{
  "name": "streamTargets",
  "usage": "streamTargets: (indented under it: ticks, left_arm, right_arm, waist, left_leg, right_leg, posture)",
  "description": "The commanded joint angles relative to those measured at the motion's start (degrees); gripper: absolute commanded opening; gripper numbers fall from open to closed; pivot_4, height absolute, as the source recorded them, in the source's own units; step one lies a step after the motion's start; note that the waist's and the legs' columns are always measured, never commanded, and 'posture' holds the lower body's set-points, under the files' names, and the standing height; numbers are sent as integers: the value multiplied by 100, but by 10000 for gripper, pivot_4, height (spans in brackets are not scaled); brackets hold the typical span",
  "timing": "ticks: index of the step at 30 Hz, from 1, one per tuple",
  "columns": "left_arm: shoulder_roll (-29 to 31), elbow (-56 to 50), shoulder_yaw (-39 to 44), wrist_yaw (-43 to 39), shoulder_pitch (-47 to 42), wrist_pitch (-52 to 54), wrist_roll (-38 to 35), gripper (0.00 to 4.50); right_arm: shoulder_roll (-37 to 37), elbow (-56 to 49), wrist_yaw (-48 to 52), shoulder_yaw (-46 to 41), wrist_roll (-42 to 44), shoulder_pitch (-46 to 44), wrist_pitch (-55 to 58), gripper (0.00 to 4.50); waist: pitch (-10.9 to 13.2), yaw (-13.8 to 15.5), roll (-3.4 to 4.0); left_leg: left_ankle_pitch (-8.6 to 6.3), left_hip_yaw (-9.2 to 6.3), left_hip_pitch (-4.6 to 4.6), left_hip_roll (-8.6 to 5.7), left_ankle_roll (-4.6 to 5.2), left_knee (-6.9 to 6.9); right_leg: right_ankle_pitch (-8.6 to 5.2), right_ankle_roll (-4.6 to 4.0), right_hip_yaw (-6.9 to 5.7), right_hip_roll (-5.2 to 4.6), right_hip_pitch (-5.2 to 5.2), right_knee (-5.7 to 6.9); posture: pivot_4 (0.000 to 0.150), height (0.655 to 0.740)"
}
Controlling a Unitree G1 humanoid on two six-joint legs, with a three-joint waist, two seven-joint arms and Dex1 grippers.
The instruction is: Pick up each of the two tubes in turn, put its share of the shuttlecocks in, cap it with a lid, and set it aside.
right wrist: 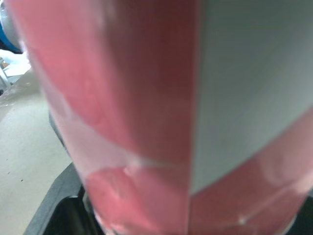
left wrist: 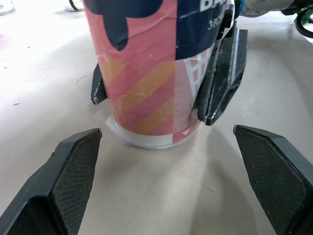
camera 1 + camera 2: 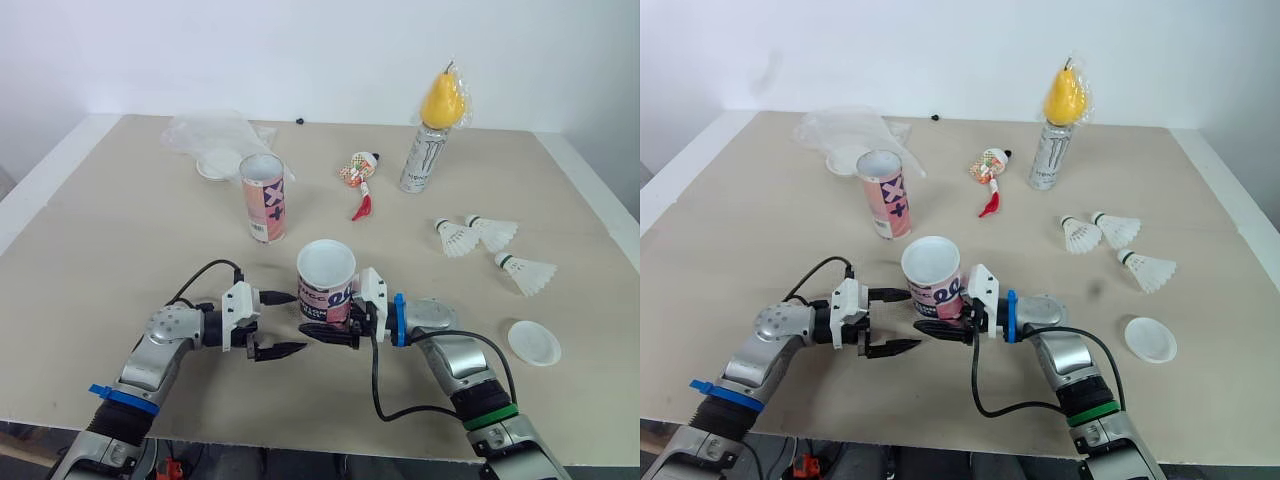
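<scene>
Right gripper: clamped on the near tube, one black finger against each side of its lower wall, as the left wrist view confirms. The near tube stands upright on the table close to the front edge, its mouth open and uncapped.

Left gripper: released, fingers spread wide, just beside the near tube on its left and not touching it.

The far tube stands upright further back and to the left, also uncapped.

Three shuttlecocks lie on the table to the right, well apart from both tubes. One lid lies flat near the front right edge. A second lid rests at the back left against a plastic bag. A can stands at the back right.
</scene>
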Motion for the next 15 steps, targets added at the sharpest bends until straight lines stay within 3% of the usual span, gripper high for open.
streamTargets:
  ticks: [1,8,15]
  left_arm:
    - [-23,-153,72,46,-106,-91,-26,45000]
    - [-68,-520,-197,-154,-158,59,-78,45000]
    - [-255,-647,-298,-405,-540,490,-431,45000]
  right_arm:
    - [-78,-271,41,3,-1,9,-89,35282]
    - [-292,-1611,-706,-758,491,623,445,35282]
    - [-444,-3574,-2543,-3004,1602,1948,1464,35282]
  waist:
    - [0,1,0]
    - [0,10,0]
    - [3,30,0]
  left_leg:
    - [0,0,0,0,0,0]
    - [0,-1,-4,0,0,-1]
    - [-1,0,-12,-4,-2,3]
  right_leg:
    - [0,0,0,0,0,0]
    - [-1,1,0,0,-1,0]
    - [-6,5,-3,-8,1,-1]
  posture:
    - [1500,7400]
    - [1500,7400]
    - [1500,7400]
